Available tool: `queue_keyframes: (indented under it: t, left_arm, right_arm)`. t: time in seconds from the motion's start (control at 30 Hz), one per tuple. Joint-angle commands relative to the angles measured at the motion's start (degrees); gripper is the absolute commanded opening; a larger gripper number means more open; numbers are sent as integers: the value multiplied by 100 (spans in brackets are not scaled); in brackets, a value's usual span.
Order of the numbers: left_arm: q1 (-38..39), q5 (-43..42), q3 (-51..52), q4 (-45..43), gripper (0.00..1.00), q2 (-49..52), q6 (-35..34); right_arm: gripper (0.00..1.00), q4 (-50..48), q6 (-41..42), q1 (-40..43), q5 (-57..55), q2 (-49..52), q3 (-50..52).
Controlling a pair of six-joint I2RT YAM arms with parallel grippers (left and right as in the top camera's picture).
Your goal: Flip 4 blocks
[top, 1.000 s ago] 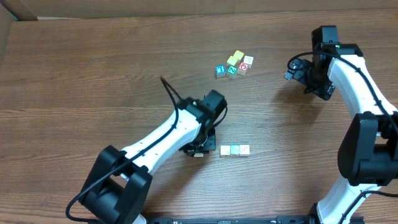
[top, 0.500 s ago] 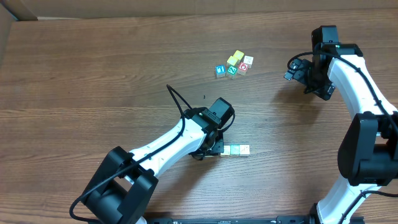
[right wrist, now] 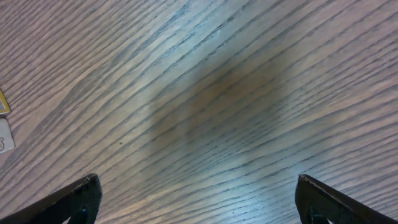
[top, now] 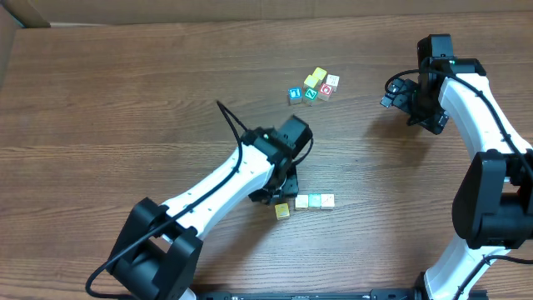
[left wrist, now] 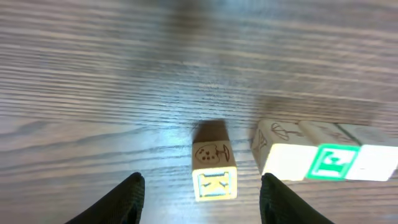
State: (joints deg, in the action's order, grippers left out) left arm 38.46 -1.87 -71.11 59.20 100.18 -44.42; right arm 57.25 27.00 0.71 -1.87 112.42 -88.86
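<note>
Near the front middle of the desk (top: pixel 125 100), four small wooden blocks lie close together. Three sit in a row, side touching side: a pale yellow block (left wrist: pixel 277 149) with a little drawing on its side, a block with a green face (left wrist: pixel 333 162), and a whitish block (left wrist: pixel 379 163). The fourth, a yellow block (left wrist: pixel 214 171), lies flat on the desk just beside the pale yellow end of the row, a bit apart and out of line with it. The left arm (top: pixel 225 179) reaches over this spot. The left jaws stand partly open, still above the yellow block, and they hold nothing. Farther back on the desk is a small bunch of other blocks (top: pixel 315 79), with a blue-faced block (top: pixel 294 94) and a red-faced block (top: pixel 326 89) among them. The right arm (top: pixel 466 100) is off to the right of that bunch. The right jaws are wide open over bare wood and hold nothing.
</note>
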Motion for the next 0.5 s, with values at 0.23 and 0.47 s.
queue_keyframes:
  t: [0.23,0.47]
  left_arm:
    - [168,85,142,678,4,-120,96]
    - [245,-118,988,-107,4,-120,-186]
  right_arm:
    - [100,-11,39,7,-15,-4,-35]
    - [100,-11,39,7,-15,-4,-35]
